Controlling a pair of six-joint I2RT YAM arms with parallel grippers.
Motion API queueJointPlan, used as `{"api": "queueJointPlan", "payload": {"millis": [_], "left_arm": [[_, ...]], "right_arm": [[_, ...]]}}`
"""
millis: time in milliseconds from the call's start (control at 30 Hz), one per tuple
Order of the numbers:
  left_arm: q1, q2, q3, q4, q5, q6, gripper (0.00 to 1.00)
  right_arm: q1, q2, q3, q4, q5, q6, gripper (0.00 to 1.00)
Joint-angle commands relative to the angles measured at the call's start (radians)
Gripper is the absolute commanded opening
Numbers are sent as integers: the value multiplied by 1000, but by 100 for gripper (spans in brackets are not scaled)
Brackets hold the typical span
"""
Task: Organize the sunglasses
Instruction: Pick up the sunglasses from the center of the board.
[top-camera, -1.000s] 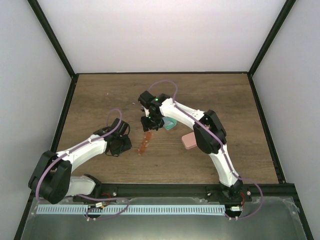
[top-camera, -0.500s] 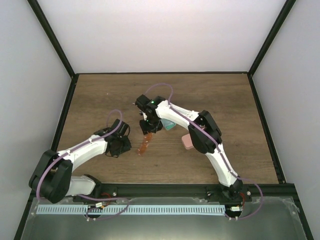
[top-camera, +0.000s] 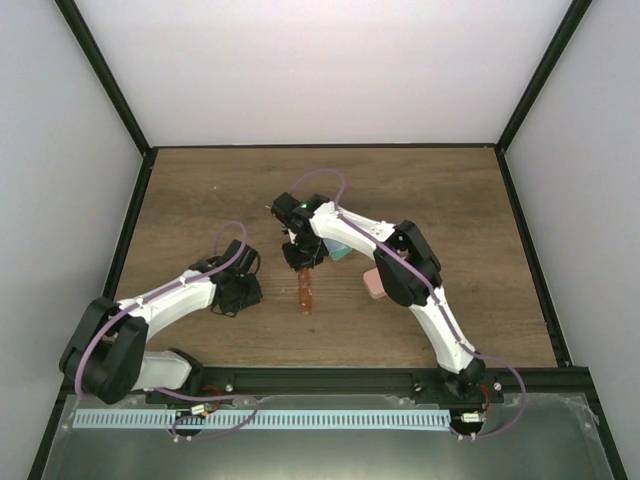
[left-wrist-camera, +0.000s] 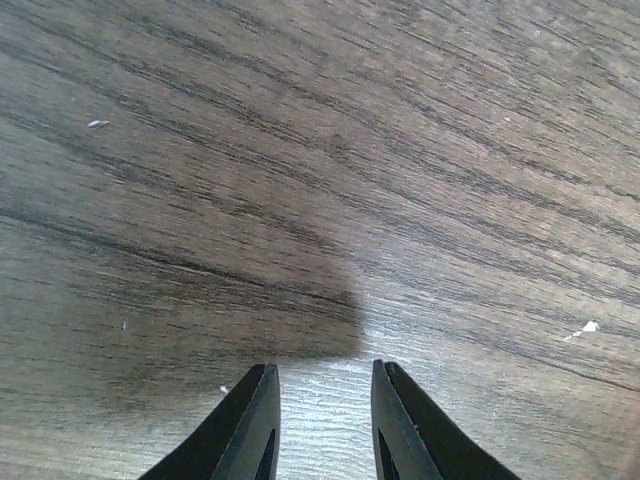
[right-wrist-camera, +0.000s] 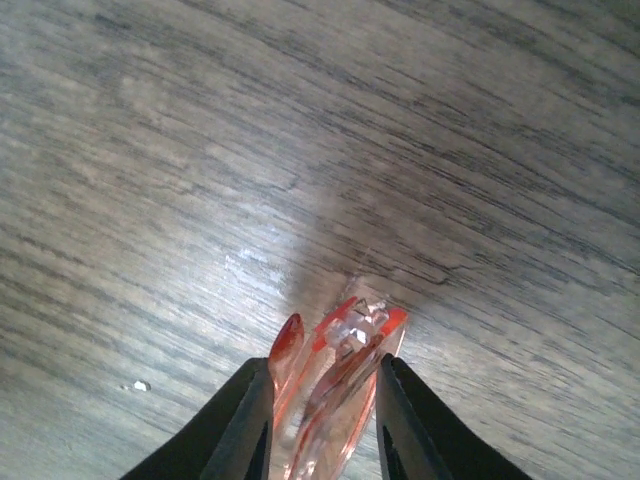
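Observation:
A folded pair of sunglasses (right-wrist-camera: 345, 345) with orange-red translucent lenses stands between the fingers of my right gripper (right-wrist-camera: 325, 362), which is shut on it, both fingers pressing its sides. From above, the sunglasses (top-camera: 304, 296) hang below the right gripper (top-camera: 303, 258) at mid-table, their long end pointing toward the near edge just over the wood. My left gripper (top-camera: 238, 296) is low over the table a short way to their left. In the left wrist view the left gripper (left-wrist-camera: 322, 365) is open, with only bare wood between its fingers.
A teal cloth (top-camera: 341, 250) lies partly under the right arm, just right of the gripper. A pink oblong case (top-camera: 375, 284) sits further right, beside the arm's elbow. Black rails frame the wooden table (top-camera: 450, 200).
The right gripper has narrowed onto the sunglasses. They swung from slanting to the left to pointing straight at the near edge. The left arm barely moved.

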Motion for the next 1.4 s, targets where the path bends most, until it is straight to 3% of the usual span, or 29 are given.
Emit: {"api": "queueJointPlan", "payload": {"millis": [0, 200, 500, 767, 967, 1100, 1300, 1367], "left_arm": [[-3, 24, -1, 22, 7, 13, 27], [-3, 30, 3, 22, 9, 17, 27], [-3, 21, 0, 20, 23, 18, 27], [-1, -31, -24, 130, 170, -52, 28], [-1, -50, -13, 167, 202, -110, 31], [1, -72, -15, 201, 247, -156, 41], [7, -121, -72, 363, 348, -313, 67], [22, -158, -115, 445, 370, -398, 69]], "right_arm": [[2, -27, -15, -12, 31, 2, 25], [-2, -55, -37, 11, 41, 6, 16], [-18, -98, -78, 56, 14, 8, 15], [-91, -198, -186, 209, -198, 66, 15], [-140, -259, -223, 284, -244, 99, 15], [-172, -310, -262, 347, -260, 140, 15], [-234, -402, -315, 464, -282, 191, 14], [-255, -428, -329, 495, -309, 195, 14]]}}
